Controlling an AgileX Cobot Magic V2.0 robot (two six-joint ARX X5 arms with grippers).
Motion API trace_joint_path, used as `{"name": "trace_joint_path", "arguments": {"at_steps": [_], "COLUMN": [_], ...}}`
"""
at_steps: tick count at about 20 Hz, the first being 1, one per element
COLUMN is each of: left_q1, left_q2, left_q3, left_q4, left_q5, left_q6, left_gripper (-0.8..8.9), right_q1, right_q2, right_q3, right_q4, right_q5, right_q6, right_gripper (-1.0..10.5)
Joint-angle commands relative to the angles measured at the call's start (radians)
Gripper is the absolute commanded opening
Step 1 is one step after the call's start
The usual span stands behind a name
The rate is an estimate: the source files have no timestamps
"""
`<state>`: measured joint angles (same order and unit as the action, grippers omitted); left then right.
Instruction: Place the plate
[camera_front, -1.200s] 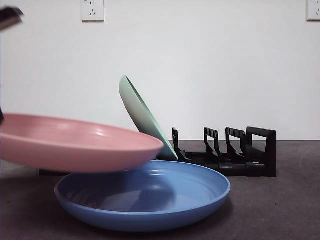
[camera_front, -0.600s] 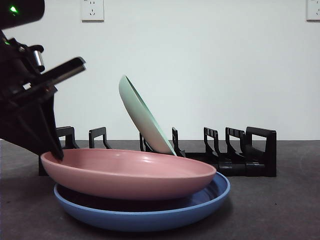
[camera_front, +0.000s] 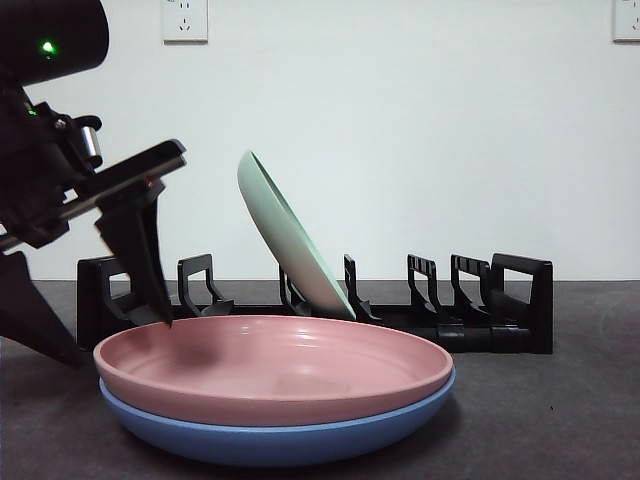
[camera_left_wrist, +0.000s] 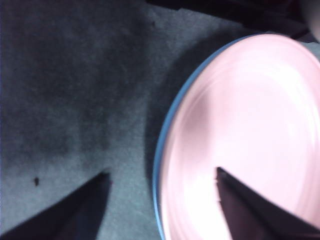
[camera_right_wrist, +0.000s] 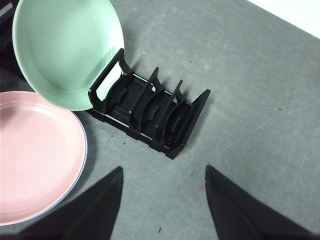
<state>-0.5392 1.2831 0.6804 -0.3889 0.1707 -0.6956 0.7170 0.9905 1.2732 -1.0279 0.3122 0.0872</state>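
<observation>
The pink plate (camera_front: 270, 360) lies flat, nested in the blue plate (camera_front: 280, 435) on the dark table. My left gripper (camera_front: 95, 320) stands open at their left rim, one jaw over the pink plate's inside and the other outside the rim, gripping nothing. The left wrist view shows the pink plate (camera_left_wrist: 250, 125) and the blue plate's rim (camera_left_wrist: 162, 145) between the spread jaws of the left gripper (camera_left_wrist: 161, 174). High above the table, my right gripper (camera_right_wrist: 164, 169) is open and empty. The pink plate (camera_right_wrist: 35, 155) shows there too.
A green plate (camera_front: 290, 235) leans in a slot of the black dish rack (camera_front: 500, 310) behind the stacked plates. From the right wrist, the green plate (camera_right_wrist: 65, 50) stands near the middle of the rack (camera_right_wrist: 150, 112), with several free slots beside it.
The pink plate came in from the left, sank onto the blue plate and now rests in it. The left gripper let go of its rim and opened.
</observation>
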Motion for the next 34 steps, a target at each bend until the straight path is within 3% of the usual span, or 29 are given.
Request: {"name": "trace_joint_path", "arguments": {"at_steps": [1,7,11,14,18,20,25,34], "left_q1": [-0.002,0.138,0.306,0.375,0.380,0.380,0.380,0.380], "left_q2": [-0.048,-0.290,-0.479,-0.600,-0.695,-0.706,-0.706,-0.706], "left_q3": [0.042,0.148,0.159,0.159,0.159,0.159,0.158,0.159], "left_q4": [-0.008,-0.256,-0.449,-0.547,-0.581,-0.582,-0.582,-0.554], "left_q5": [-0.002,-0.005,-0.005,-0.006,-0.005,-0.006,-0.006,-0.048], "left_q6": [0.050,0.383,0.506,0.520,0.485,0.476,0.467,0.471], "left_gripper": [3.77,3.76,3.76,3.75,3.75,3.75,3.76,3.76], "right_q1": [0.006,0.006,0.006,0.006,0.006,-0.002,-0.013,-0.050], "right_q2": [0.006,0.008,0.009,0.019,0.095,0.186,0.502,0.896], "right_q3": [0.017,0.017,0.017,0.017,0.021,0.059,0.276,0.584], "right_q4": [0.009,0.008,0.009,0.019,0.168,0.204,0.206,0.236], "right_q5": [0.003,-0.004,-0.035,-0.079,-0.244,-0.343,-0.515,-0.586], "right_q6": [0.028,0.045,0.062,0.090,0.136,0.190,0.225,0.226], "right_gripper": [2.6,2.6,2.6,2.6,2.6,2.6,2.6,2.6]}}
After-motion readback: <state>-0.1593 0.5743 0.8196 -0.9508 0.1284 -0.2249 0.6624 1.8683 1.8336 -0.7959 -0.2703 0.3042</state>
